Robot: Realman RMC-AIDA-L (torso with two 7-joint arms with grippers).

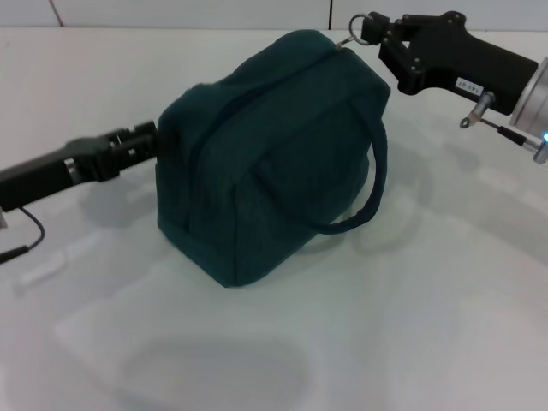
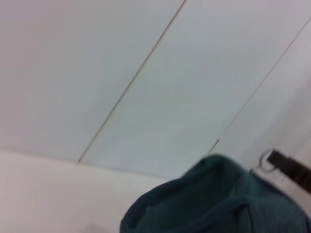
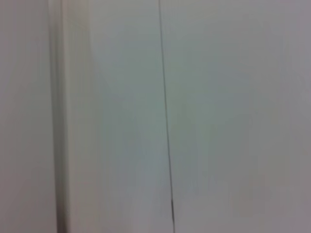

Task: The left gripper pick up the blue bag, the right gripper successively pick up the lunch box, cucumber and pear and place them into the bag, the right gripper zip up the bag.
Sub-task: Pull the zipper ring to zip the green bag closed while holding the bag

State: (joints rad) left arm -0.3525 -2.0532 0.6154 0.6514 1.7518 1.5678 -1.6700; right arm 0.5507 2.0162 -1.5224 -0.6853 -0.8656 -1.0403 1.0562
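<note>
The blue bag [image 1: 270,154] stands on the table [image 1: 445,282], zipped nearly shut; no lunch box, cucumber or pear shows, so packing looks done. The left end effector [image 1: 147,139] presses its near-left end, grip hidden. The right end effector [image 1: 377,34] clenches the zipper ring [image 1: 360,28] at the far-right end.

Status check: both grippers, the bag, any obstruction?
Left gripper against the blue bag at its end. Right gripper at the zipper ring, far end. Bag looks zipped shut, upright on the table. Nothing in the way.
</note>
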